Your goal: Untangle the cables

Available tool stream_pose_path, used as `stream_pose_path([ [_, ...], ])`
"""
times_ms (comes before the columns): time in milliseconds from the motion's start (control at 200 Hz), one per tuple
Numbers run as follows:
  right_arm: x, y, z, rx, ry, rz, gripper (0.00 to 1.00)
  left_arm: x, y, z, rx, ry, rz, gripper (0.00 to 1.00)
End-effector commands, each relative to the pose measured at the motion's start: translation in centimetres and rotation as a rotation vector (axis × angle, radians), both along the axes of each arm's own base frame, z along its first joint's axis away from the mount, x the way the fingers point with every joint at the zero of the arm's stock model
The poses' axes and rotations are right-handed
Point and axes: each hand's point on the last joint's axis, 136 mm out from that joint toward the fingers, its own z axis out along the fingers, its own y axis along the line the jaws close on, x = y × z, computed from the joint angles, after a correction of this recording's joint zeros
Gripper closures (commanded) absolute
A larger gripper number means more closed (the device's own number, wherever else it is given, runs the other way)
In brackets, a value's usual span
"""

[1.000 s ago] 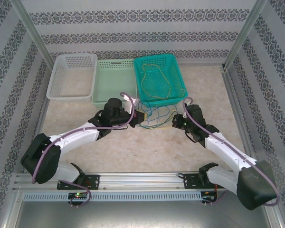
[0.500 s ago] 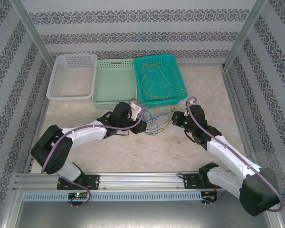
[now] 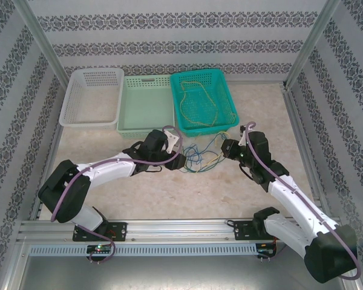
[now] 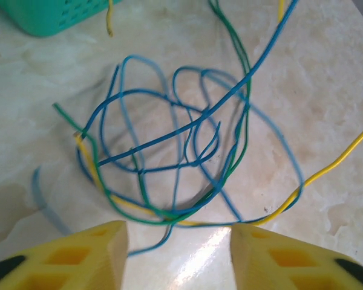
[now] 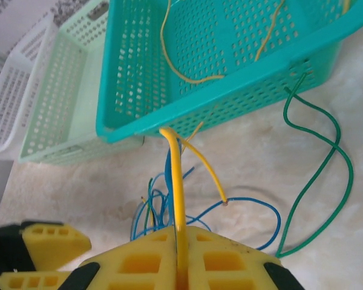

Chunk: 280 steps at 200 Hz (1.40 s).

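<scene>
Here yellow cable [image 5: 176, 181] — pinched in right jaws — points toward teal basket [image 5: 242, 90].

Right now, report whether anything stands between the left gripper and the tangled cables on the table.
Nothing visible does. The left gripper hangs open over the edge of the cables. The right gripper, shut on the yellow cable, is on the tangle's far side, not in the path.
</scene>
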Motion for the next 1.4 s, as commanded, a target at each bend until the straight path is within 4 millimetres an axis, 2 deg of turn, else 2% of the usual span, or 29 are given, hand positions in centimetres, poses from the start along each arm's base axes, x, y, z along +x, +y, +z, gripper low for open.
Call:
stream_pose_path([
  [0,-0.2,1.8,1.6,0.015,-0.069,0.109,0.90,0.4,-2.1,4.6,-0.057,-0.121,-0.101,0.47],
  [100,-0.2,2.6,2.5,0.021,-0.089,0.154,0.91,0.5,-4.3,6.7,-0.117,-0.145,-0.202,0.45],
  [210,-0.3,3.2,3.0,0.033,-0.102,0.190,0.93,0.8,-6.4,7.6,-0.142,-0.164,-0.262,0.45],
  [345,-0.5,3.4,3.1,0.033,-0.104,0.196,0.93,1.1,-8.2,6.9,-0.142,-0.142,-0.329,0.48],
  [485,-0.5,3.1,3.7,0.038,-0.125,0.177,0.94,1.4,-9.0,4.5,-0.114,-0.086,-0.340,0.50],
  [634,-0.4,2.7,4.7,0.048,-0.152,0.152,0.95,2.1,-9.0,1.3,-0.048,-0.015,-0.312,0.53],
  [689,-0.5,2.6,5.2,0.056,-0.164,0.146,0.96,2.5,-8.9,0.5,-0.029,0.000,-0.291,0.57],
  [729,-0.5,2.6,5.4,0.058,-0.169,0.143,0.96,2.8,-8.9,0.2,-0.022,0.002,-0.275,0.64],
  [814,-0.5,2.0,5.8,0.046,-0.182,0.116,0.97,3.1,-8.9,-0.4,-0.013,0.003,-0.259,0.87],
  [899,-0.3,0.3,6.0,-0.008,-0.191,0.046,0.98,3.4,-8.4,-0.7,0.013,-0.006,-0.237,1.00],
  [1219,-1.0,-6.8,9.6,-0.136,-0.295,-0.215,0.97,4.3,-4.4,-2.6,0.126,-0.028,-0.117,1.00],
  [1394,-1.6,-8.7,11.5,-0.153,-0.366,-0.303,0.97,5.0,-2.3,-3.2,0.209,-0.037,-0.069,1.00],
])
